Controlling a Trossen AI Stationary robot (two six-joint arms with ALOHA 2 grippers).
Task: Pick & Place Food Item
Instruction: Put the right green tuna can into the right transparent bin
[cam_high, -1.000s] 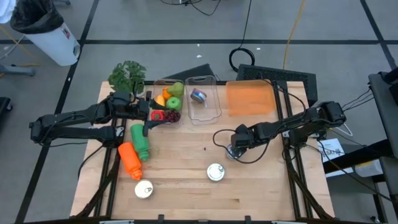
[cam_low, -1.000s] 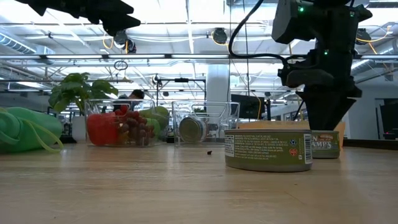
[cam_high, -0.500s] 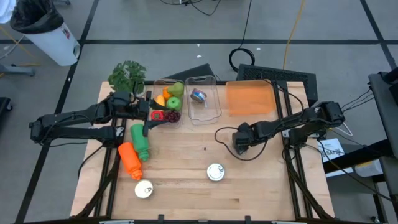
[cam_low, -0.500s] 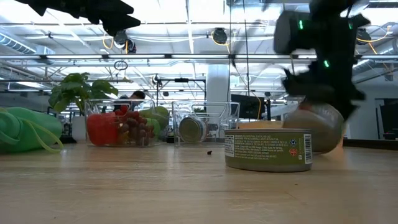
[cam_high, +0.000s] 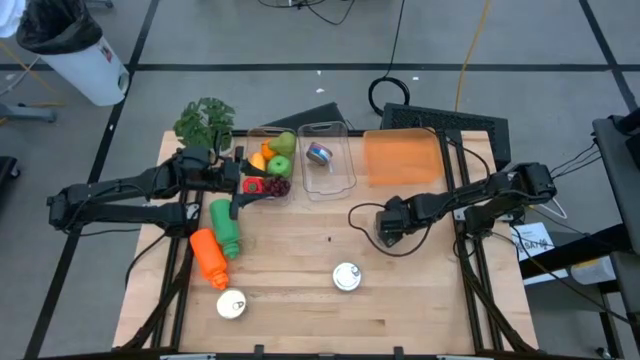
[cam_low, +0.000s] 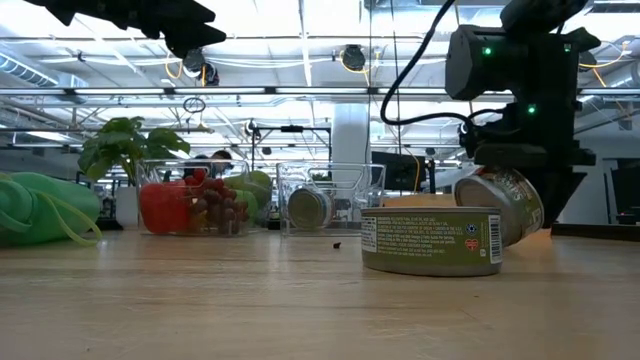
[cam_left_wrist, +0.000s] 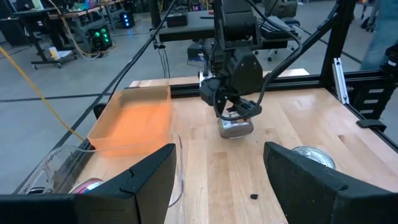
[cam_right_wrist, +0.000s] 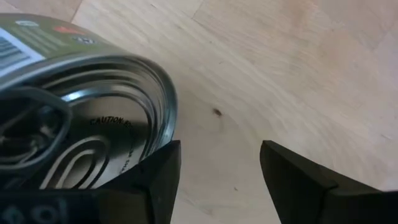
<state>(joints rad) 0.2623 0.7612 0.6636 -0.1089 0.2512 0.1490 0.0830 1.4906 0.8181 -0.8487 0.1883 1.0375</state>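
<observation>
One tilted can (cam_low: 500, 203) beside right gripper (cam_high: 386, 224), base hidden

Industrial lab: ceiling trusses (cam_low: 300, 92), equipment racks (cam_left_wrist: 37, 37).

Around the wooden counter (cam_high: 300, 300) lies a grey concrete floor (cam_high: 250, 40) crossed by dark lines and loose cables, a white bin (cam_high: 80, 55) standing off one far corner, under bright ceiling lights (cam_low: 300, 20) and overhead pipes.
</observation>
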